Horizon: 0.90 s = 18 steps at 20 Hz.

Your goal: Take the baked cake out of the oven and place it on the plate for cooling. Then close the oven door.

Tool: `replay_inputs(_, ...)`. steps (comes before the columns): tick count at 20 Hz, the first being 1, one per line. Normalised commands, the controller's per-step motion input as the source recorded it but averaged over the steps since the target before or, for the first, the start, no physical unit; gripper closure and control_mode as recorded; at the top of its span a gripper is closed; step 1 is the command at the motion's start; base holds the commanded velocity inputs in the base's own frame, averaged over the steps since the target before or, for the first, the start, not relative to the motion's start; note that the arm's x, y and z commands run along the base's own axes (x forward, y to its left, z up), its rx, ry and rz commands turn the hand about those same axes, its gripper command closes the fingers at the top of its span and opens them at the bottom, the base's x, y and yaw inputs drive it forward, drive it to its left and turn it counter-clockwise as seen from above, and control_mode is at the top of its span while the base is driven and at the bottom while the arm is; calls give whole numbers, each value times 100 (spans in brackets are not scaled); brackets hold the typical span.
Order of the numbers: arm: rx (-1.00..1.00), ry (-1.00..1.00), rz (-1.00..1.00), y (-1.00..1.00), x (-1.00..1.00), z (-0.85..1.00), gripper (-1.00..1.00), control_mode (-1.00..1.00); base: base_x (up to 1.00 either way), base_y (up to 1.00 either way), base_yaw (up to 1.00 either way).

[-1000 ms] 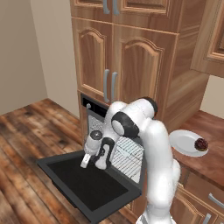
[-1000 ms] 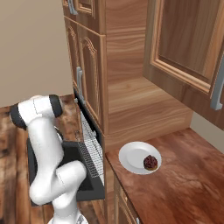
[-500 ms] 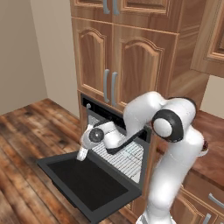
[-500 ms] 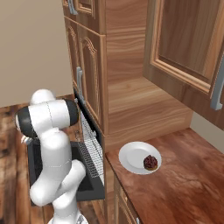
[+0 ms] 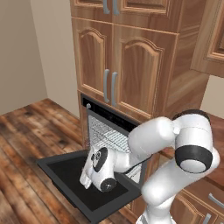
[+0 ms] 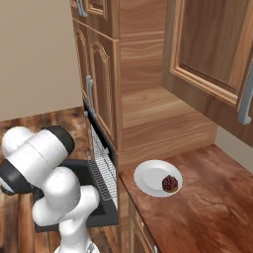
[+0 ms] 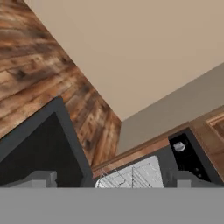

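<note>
Even bright rendered light, soft faint shadows, no glare, slightly pixelated

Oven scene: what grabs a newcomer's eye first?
The oven door hangs wide open, flat over the wood floor, with the white arm bent low above it and the gripper open. Off to the side, the baked cake already sits on the plate on the counter.
</note>
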Motion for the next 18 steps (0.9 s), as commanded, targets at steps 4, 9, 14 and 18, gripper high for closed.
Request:
replay_inputs(4,-5,-20,-14,53,-48,26,-100,-100,0,0,0)
replay_inputs(9,0,-7,-17,79,-14,36,-100,-100,0,0,0)
replay_inputs(14,0,-1,-21,94,-15,32,-100,-100,0,0,0)
replay_inputs(18,-2,0,-25,86,-28,2,-100,-100,0,0,0)
